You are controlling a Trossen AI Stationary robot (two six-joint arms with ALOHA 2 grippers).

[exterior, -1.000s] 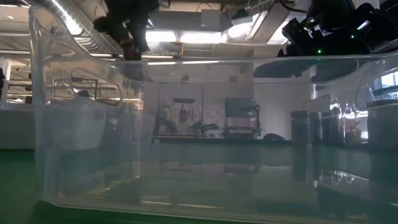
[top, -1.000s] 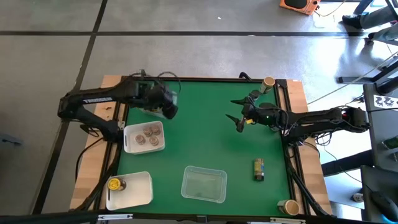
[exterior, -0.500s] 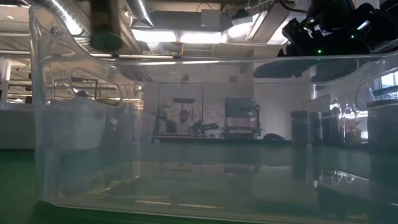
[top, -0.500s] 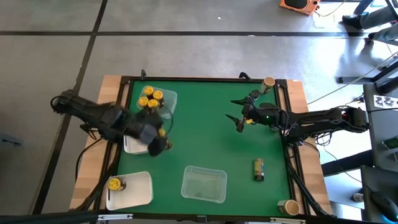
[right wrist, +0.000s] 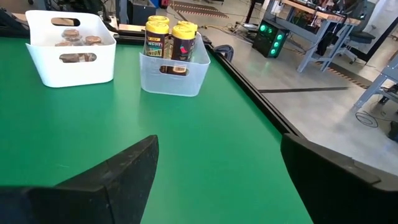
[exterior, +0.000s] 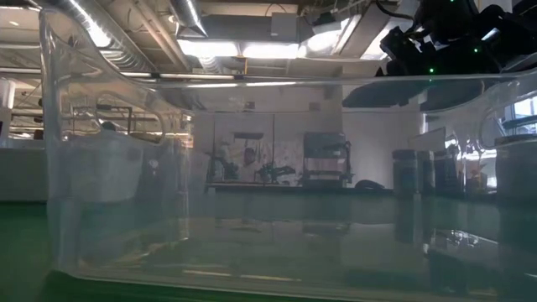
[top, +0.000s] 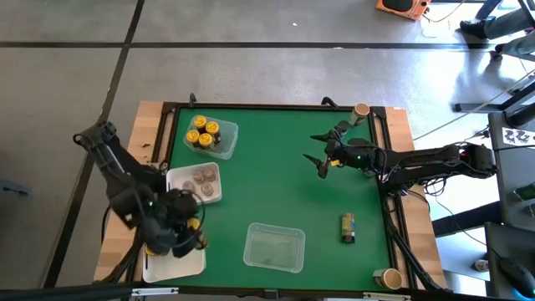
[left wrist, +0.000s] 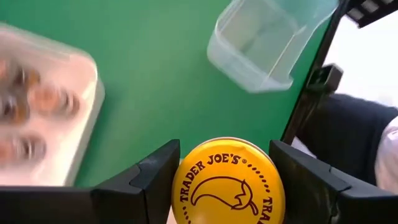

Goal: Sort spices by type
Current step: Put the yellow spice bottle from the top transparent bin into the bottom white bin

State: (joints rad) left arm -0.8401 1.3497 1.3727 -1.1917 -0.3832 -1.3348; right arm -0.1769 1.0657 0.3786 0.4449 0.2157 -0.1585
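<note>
1. the tabletop has a matt green covering, smooth, edged with bare pale wood.
2. the clear tray is glossy see-through plastic; the white tray is opaque, satin plastic.
3. the yellow lid is smooth and glossy, with dark print.
4. the left end effector has matt black plastic-looking fingers.

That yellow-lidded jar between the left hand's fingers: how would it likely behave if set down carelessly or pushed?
The yellow-lidded jar is a round cylinder, so on its side it would probably roll. The jars in the clear tray stand taller than wide, so it may tip if nudged high. Its smooth lid, held by the left hand, could be slippery.
</note>
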